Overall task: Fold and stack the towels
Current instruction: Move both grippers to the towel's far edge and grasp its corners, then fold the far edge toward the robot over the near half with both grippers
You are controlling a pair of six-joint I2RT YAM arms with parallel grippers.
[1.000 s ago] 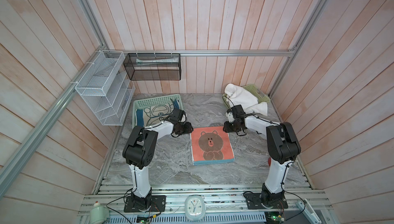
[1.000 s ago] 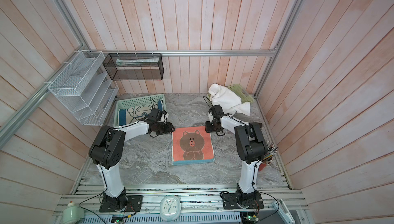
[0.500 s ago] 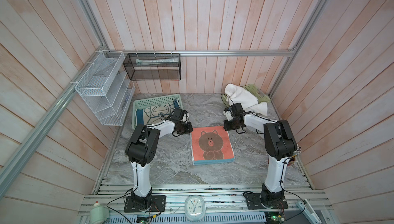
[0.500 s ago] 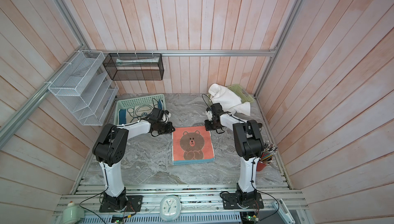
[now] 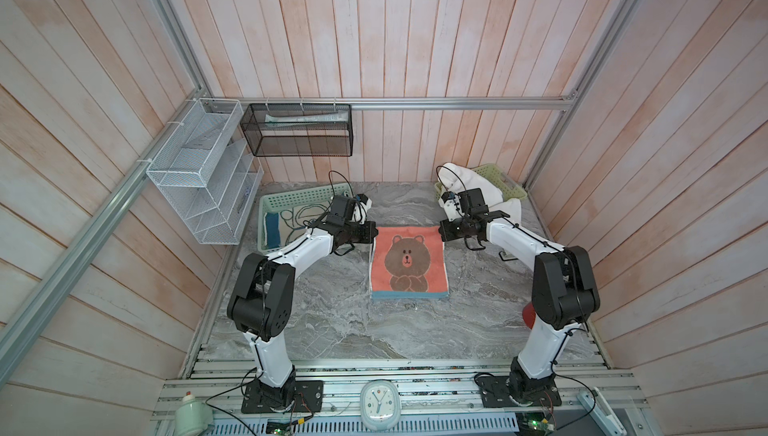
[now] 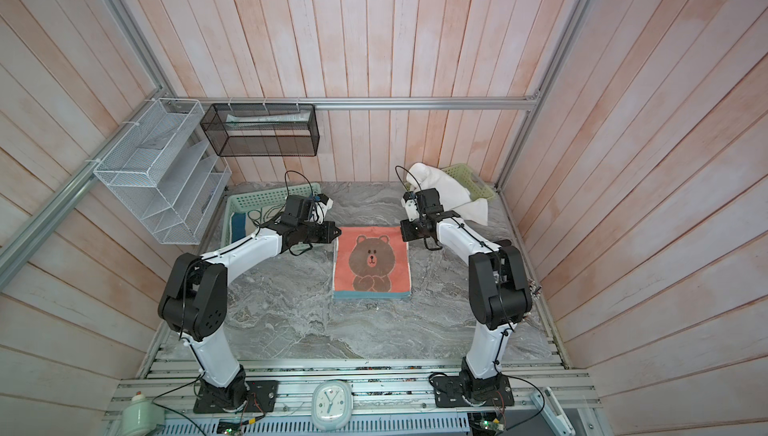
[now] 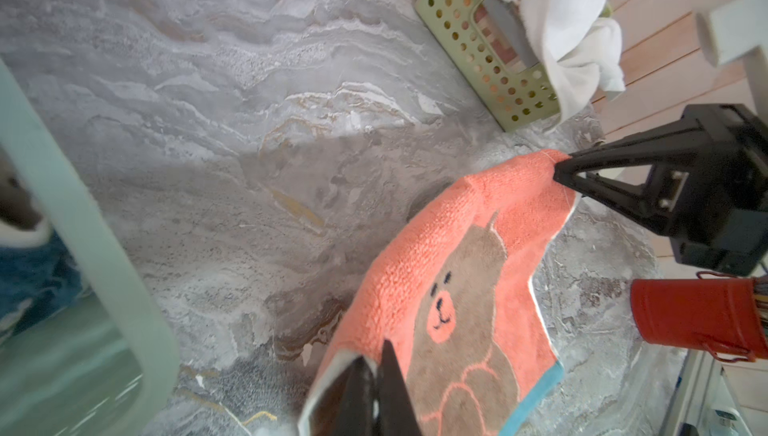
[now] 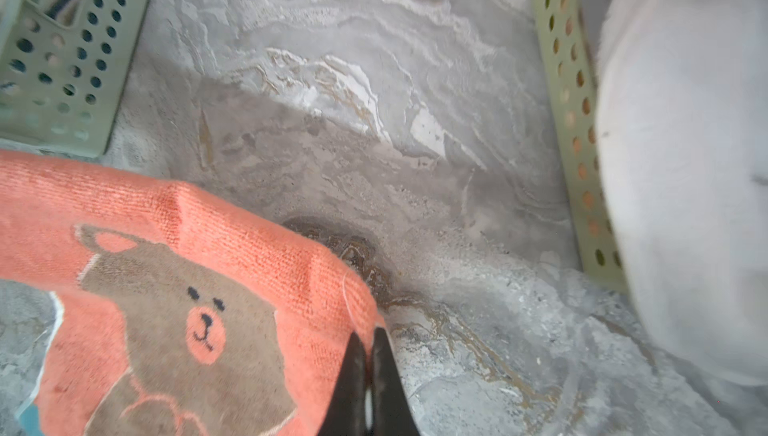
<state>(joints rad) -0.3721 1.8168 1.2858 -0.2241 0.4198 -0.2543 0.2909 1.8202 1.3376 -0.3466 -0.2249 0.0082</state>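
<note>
**Both jaws gripping the far corners of the coral bear towel**

A coral terry towel with a brown cartoon bear [image 5: 409, 263] is being lifted bear-side up by its far edge off the grey marbled tabletop [image 5: 332, 317], as both top views are showing. The left jaws are clamping shut on its far left corner, and the right jaws are clamping shut on its far right corner. In the wrist views both corners are held well up off the tabletop between the black fingertips [image 8: 351, 371]. Beyond the towel's far left corner, a cream towel with a blue border [image 5: 297, 218] is lying in a pale green perforated plastic basket [image 5: 291, 198]. Beyond its far right corner, a plain white towel [image 5: 473, 176] is spilling over a yellow-green perforated plastic basket [image 5: 496, 172].
</note>
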